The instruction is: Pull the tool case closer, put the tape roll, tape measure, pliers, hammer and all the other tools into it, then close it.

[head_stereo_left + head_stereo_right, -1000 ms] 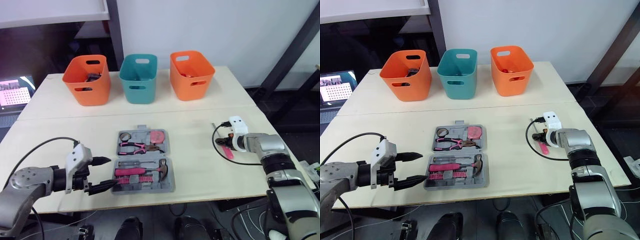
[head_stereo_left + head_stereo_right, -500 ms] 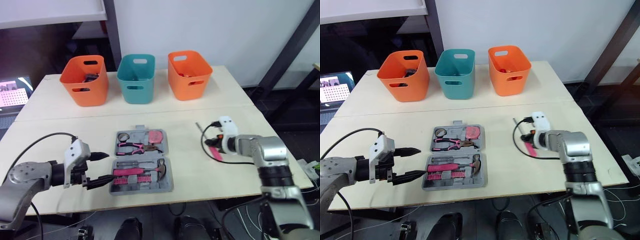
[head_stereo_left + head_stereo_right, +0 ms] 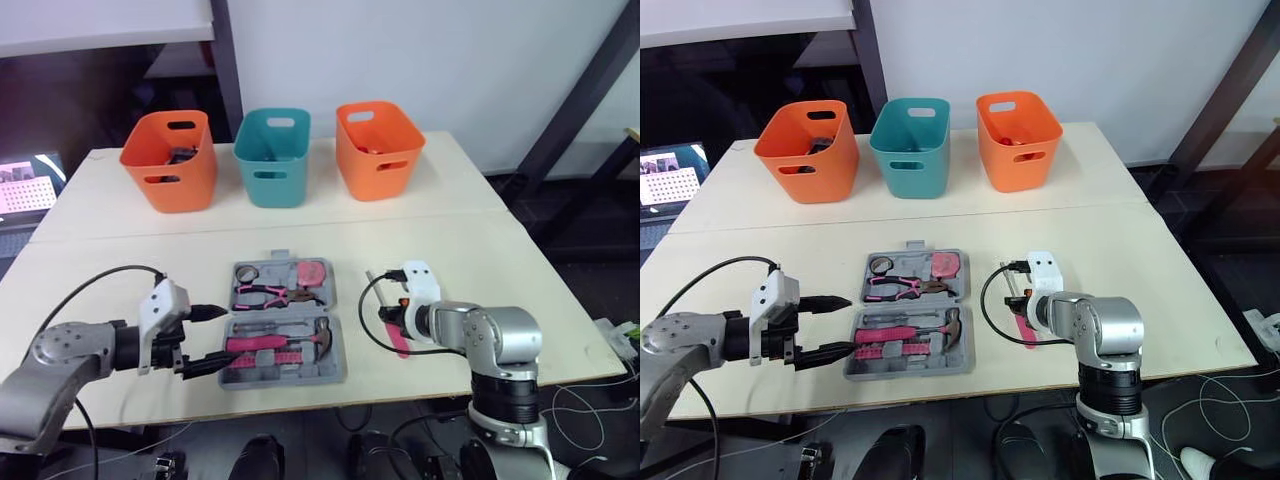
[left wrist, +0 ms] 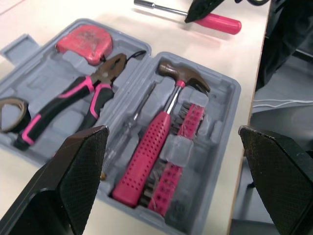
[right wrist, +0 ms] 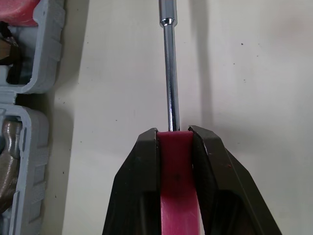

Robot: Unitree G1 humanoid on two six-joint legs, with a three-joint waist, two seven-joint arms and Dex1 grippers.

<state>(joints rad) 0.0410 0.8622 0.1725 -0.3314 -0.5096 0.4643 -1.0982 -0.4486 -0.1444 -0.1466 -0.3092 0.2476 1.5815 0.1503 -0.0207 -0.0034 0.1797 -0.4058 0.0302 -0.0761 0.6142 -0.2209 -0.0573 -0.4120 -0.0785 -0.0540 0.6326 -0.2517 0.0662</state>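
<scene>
The grey tool case (image 3: 336, 366) lies open at the table's front middle. Its far half holds a tape roll (image 3: 249, 273), pink-handled pliers (image 3: 266, 294) and a pink tape measure (image 3: 314, 272). The near half holds a pink-handled hammer (image 3: 290, 341) and a row of bits. My left gripper (image 3: 228, 337) is open at the case's left edge, one finger on each side of the near half's corner. Just right of the case, my right gripper (image 5: 174, 139) is shut on the pink handle of a driver (image 5: 175, 166), low over the table. The driver's steel shaft (image 5: 169, 73) points away from me.
Three bins stand along the back: an orange bin (image 3: 170, 160), a teal bin (image 3: 273, 158) and another orange bin (image 3: 377, 150). A lit screen (image 3: 25, 185) sits off the table's left side. A black cable (image 3: 370, 320) loops from my right wrist beside the case.
My right gripper has carried the pink driver leftward across the table, up to the case's right side. My left gripper has stayed at the case's left edge.
</scene>
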